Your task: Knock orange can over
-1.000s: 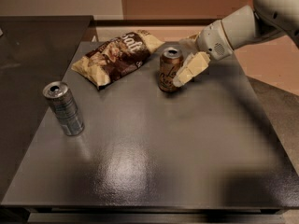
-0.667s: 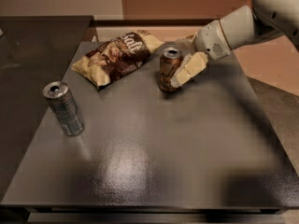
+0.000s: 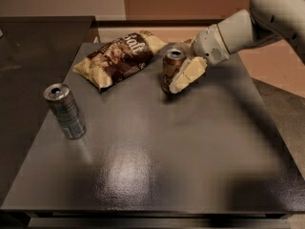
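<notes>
The orange can [image 3: 169,69], orange-brown with a silver top, stands upright at the back middle of the dark table [image 3: 157,166]. My gripper [image 3: 180,81] reaches in from the upper right on a white arm [image 3: 238,30]. Its cream end is in front of the can's right side. A slimmer silver-blue can [image 3: 65,111] stands upright at the table's left, far from the gripper.
A brown and cream chip bag [image 3: 116,57] lies flat just left of the orange can, at the back of the table. The table's right edge borders a grey floor [image 3: 286,109]. A dark counter [image 3: 33,42] sits at the back left.
The gripper has edged slightly left along the orange can's side. The can still stands in the same spot.
</notes>
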